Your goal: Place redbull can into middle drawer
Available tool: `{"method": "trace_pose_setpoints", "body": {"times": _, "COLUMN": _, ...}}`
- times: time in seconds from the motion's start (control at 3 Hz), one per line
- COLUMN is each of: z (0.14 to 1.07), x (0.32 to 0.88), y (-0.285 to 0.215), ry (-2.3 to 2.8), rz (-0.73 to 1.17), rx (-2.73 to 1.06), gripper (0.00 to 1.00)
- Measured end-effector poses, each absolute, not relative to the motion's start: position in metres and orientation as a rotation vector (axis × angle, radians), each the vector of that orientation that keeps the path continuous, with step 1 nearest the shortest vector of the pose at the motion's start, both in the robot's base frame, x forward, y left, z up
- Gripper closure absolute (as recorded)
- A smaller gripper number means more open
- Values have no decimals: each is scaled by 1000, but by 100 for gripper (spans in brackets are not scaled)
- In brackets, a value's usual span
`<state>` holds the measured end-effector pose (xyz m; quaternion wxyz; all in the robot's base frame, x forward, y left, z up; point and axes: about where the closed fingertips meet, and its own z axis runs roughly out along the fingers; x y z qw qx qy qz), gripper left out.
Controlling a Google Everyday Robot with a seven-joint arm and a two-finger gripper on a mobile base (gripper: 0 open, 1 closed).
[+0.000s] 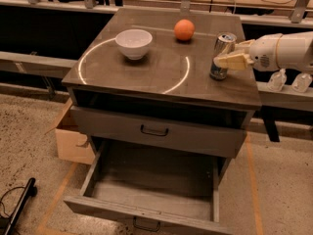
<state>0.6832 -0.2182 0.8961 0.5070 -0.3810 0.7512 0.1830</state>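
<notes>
The redbull can [221,53] stands upright near the right edge of the cabinet top [146,72]. My gripper [234,53] reaches in from the right at the can's height. It is closing, with one cream finger [231,61] across the can's near right side and the other behind it. The can still rests on the top. The middle drawer [151,177] is pulled wide open below, and its inside is bare. Its black loop handle shows at the front bottom edge.
A white bowl [133,43] and an orange fruit [184,29] sit on the cabinet top. The drawer above [156,130] is shut. A cardboard box [73,143] stands left of the cabinet. Clear bottles [277,80] stand behind my arm.
</notes>
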Motion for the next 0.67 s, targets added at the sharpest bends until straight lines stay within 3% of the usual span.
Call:
{"method": "trace_pose_setpoints", "body": {"times": 0.33, "z": 896, "x": 670, "y": -211, "ry": 1813, "rz": 475, "rx": -887, "gripper": 84}}
{"method": "trace_pose_setpoints", "body": {"times": 0.67, "z": 919, "x": 641, "y": -210, "ry": 1788, "rz": 487, "rx": -891, "gripper": 100}}
